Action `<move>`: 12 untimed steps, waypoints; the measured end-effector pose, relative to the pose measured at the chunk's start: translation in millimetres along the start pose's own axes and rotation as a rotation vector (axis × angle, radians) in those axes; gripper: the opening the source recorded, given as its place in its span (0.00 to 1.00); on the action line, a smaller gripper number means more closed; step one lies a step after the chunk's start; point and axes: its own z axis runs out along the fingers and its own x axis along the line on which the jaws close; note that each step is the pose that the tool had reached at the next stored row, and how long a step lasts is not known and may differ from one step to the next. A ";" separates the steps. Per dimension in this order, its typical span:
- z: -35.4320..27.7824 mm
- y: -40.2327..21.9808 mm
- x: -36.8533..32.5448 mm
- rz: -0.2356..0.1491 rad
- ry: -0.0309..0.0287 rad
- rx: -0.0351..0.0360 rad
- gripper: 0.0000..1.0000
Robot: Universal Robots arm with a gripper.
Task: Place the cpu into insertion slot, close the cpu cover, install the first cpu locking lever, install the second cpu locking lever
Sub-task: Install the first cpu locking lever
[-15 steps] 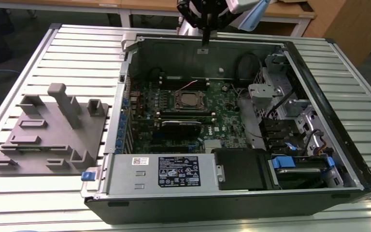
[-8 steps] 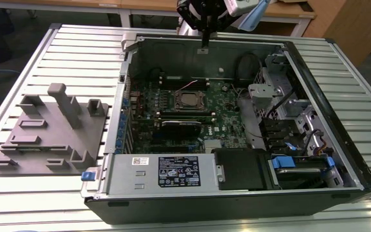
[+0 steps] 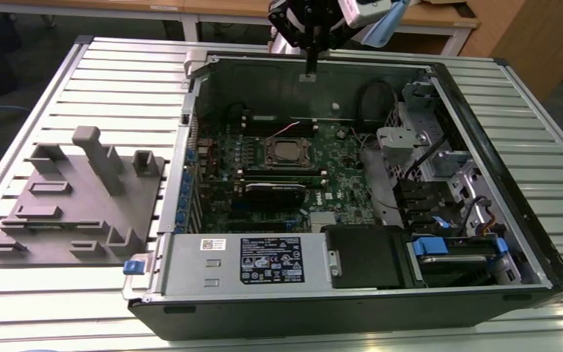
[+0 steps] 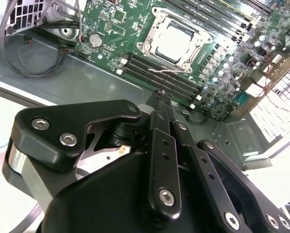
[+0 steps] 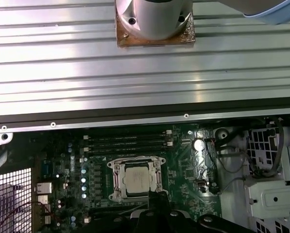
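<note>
The cpu (image 3: 286,152) lies flat in the insertion slot (image 3: 270,163) near the middle of the green board, its silver top showing in both wrist views (image 4: 176,41) (image 5: 136,178). The cpu cover (image 5: 116,179) lies down around the chip as a silvery frame (image 4: 160,18). One thin wire lever stands raised from the socket; whether the other is latched I cannot tell. My gripper (image 3: 309,73) hangs high over the case's far wall, well above the socket. Its narrow black fingers (image 4: 162,94) are shut together with nothing between them.
The open computer case (image 3: 516,147) lies on a slatted metal table (image 3: 115,81). A grey fixture block (image 3: 76,198) stands at the exterior view's left. The power supply (image 3: 252,260) is in front, with drive bays and cables (image 3: 438,161) at the exterior view's right. Memory slots (image 4: 154,73) flank the socket.
</note>
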 end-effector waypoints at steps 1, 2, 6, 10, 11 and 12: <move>0.5 0.0 0.0 0.000 0.0000 0.0000 0.10; 1.1 -0.1 0.1 0.000 0.0000 0.0000 0.10; 2.9 -0.3 0.2 0.000 0.0000 0.0001 0.10; 3.1 -0.4 0.2 0.000 0.0001 0.0001 0.10; 3.2 -0.4 0.2 0.000 0.0000 0.0000 0.10; 3.2 -0.4 0.2 0.000 0.0000 0.0001 0.10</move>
